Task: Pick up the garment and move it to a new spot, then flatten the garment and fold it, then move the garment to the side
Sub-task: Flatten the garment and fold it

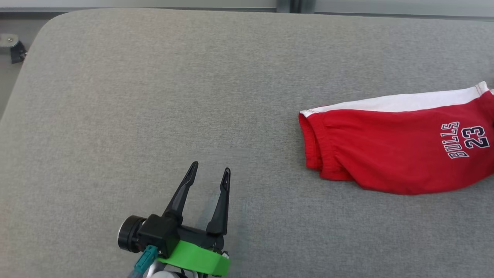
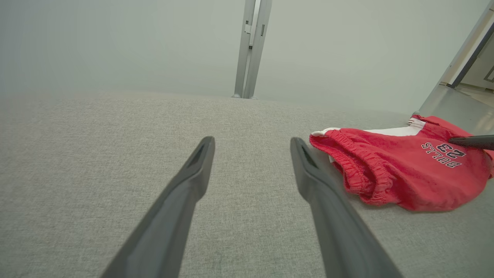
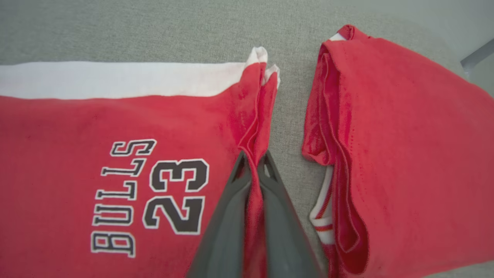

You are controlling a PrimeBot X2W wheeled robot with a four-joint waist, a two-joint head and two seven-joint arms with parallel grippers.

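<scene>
A grey woven padded surface [image 1: 154, 96] is stretching across the head view, its rounded corner curving at the upper left. Beyond that corner a strip of dull floor [image 1: 7, 92] is showing, with a small metal bracket [image 1: 13, 46] sitting above it. In the left wrist view a pale wall [image 2: 115, 46] is rising behind the surface, a vertical metal post [image 2: 251, 50] is dividing it, and a dark-edged frame [image 2: 469, 50] is slanting at the right above glossy floor [image 2: 455, 108]. Soft, even light is spreading over everything

Two long black tapering fingers [image 1: 179, 197] with slotted tips are carried by the left pincer [image 1: 211, 167] on a black block [image 1: 160, 231]. A black cylinder [image 1: 127, 233] is fixed at its 9 o'clock, a green band [image 1: 197, 260] and teal plug [image 1: 146, 258] at 6 o'clock.
</scene>
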